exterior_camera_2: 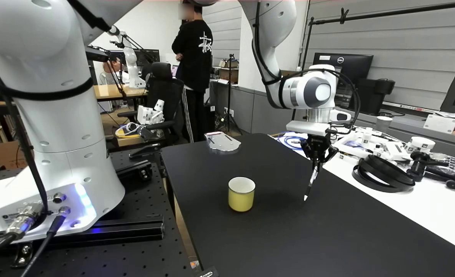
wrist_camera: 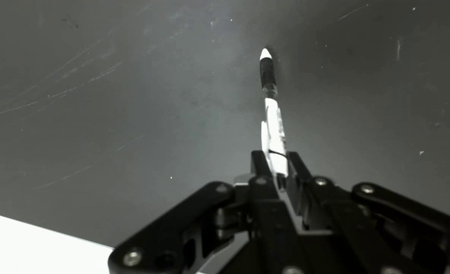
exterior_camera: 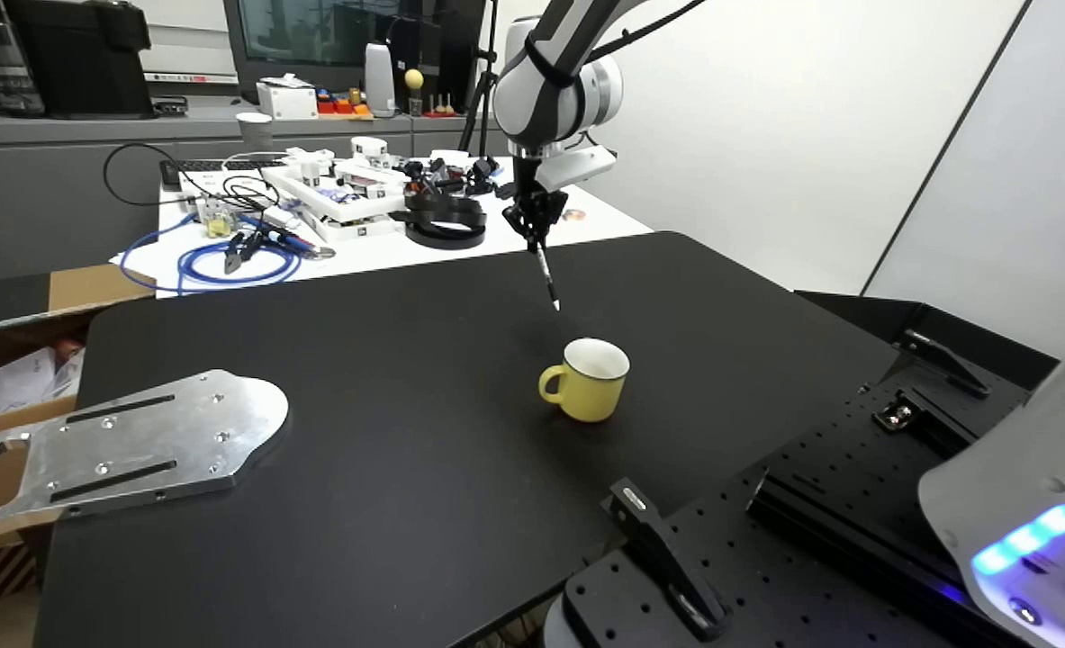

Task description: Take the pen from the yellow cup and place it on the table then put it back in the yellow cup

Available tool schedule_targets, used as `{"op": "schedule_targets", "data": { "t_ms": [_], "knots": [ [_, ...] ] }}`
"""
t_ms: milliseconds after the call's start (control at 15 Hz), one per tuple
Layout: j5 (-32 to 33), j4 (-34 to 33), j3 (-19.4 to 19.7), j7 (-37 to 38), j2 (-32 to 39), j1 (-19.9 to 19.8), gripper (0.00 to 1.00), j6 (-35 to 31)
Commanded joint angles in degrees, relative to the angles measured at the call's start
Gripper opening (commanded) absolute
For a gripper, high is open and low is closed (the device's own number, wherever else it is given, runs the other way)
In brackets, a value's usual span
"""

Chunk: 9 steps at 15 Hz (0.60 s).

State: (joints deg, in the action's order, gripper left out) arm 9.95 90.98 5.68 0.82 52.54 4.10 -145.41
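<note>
My gripper (wrist_camera: 275,154) is shut on the pen (wrist_camera: 272,118) by its clip end. The pen is white with a dark grip and a white tip, and it slants tip-down. In both exterior views the gripper (exterior_camera: 537,239) (exterior_camera_2: 317,158) and pen (exterior_camera: 546,272) (exterior_camera_2: 312,177) are over the table (exterior_camera: 361,504) near its edge by the white table. I cannot tell whether the tip touches the tabletop. The yellow cup (exterior_camera: 591,393) (exterior_camera_2: 241,199) stands upright on the black table, apart from the pen, nearer the robot base. Its whitish inside shows no pen. The cup is out of the wrist view.
A silver metal plate (exterior_camera: 158,432) lies at a table edge and also shows in an exterior view (exterior_camera_2: 222,141). A white table (exterior_camera: 343,250) with cables and tools adjoins the black table. An open cardboard box (exterior_camera: 19,405) and black clamps (exterior_camera: 667,558) are at the edges.
</note>
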Motion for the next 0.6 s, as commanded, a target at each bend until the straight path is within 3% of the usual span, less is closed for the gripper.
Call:
{"op": "schedule_targets", "data": {
  "t_ms": [0,533],
  "knots": [
    [-1.19,-9.07,-0.78,-0.14,6.10,-1.17,0.04,5.13],
    [-2.98,-13.07,-1.62,-0.76,12.49,-2.43,0.04,6.19]
  ]
}}
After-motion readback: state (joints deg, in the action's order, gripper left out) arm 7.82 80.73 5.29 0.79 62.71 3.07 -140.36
